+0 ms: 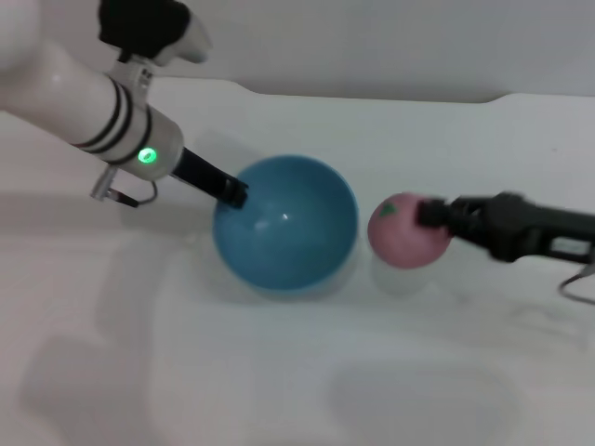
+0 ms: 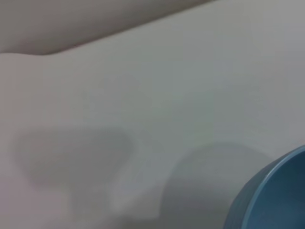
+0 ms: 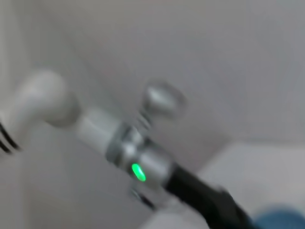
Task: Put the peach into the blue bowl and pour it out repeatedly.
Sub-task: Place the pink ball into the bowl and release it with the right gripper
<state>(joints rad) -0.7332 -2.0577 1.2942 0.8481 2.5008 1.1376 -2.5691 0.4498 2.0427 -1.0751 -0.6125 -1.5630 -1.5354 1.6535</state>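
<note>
In the head view the blue bowl (image 1: pixel 285 223) sits mid-table, its glossy inside facing up and nothing in it. My left gripper (image 1: pixel 232 192) is shut on its left rim. Just right of the bowl is the pink peach (image 1: pixel 404 232), its green stem showing. My right gripper (image 1: pixel 431 216) reaches in from the right and is shut on the peach's right side, holding it slightly above the table. An edge of the blue bowl (image 2: pixel 276 195) shows in the left wrist view. In the right wrist view the left arm (image 3: pixel 143 167) shows its green light, with a sliver of the blue bowl (image 3: pixel 281 222).
The white table (image 1: pixel 279 372) spreads around the bowl, with a raised back edge (image 1: pixel 372 93) behind it. Soft shadows lie on the table in front.
</note>
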